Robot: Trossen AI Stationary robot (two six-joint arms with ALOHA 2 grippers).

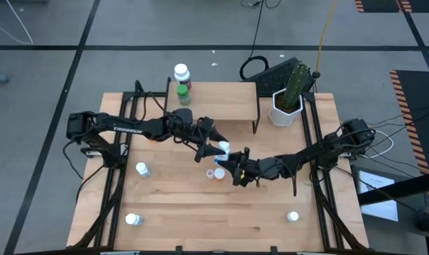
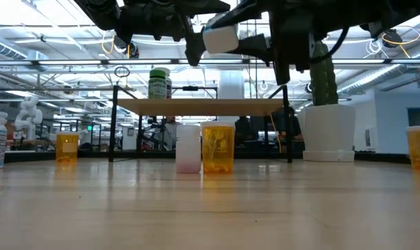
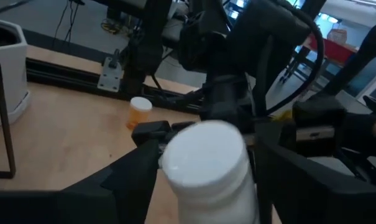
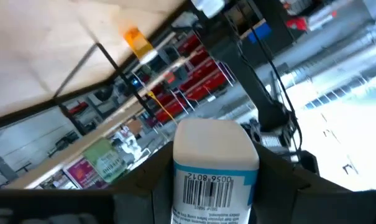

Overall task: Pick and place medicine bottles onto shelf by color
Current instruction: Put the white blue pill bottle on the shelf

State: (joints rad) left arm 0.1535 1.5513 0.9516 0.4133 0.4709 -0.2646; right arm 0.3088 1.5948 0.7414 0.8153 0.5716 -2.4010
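Observation:
A white bottle with a blue barcode label (image 1: 225, 147) is held above the table's middle, between my two grippers, which meet there. My left gripper (image 1: 215, 149) reaches in from the left and my right gripper (image 1: 232, 166) from the right, and only the right one is shut on the bottle; the left is still open and closing. It also shows in the low view (image 2: 220, 39), high above the tabletop. The shelf (image 1: 221, 99) stands at the far edge. A white-capped bottle (image 1: 181, 72) and a green one (image 1: 184, 93) stand on its left end. A pale bottle (image 2: 188, 148) and an orange bottle (image 2: 218, 148) stand on the table below the grippers. My left gripper has the bottle's white cap end (image 3: 203, 155) between its two fingers (image 3: 138, 168), one on each side. The bottle is lifted clear of the table. My right gripper pinches the labelled body (image 4: 215, 186) of the same bottle between its two fingers (image 4: 147, 186). The white end sticks out beyond the fingers.
More bottles stand on the table at the left (image 1: 142, 168), the near left (image 1: 133, 219) and the near right (image 1: 293, 216). A white pot with a cactus (image 1: 286, 106) stands at the shelf's right end.

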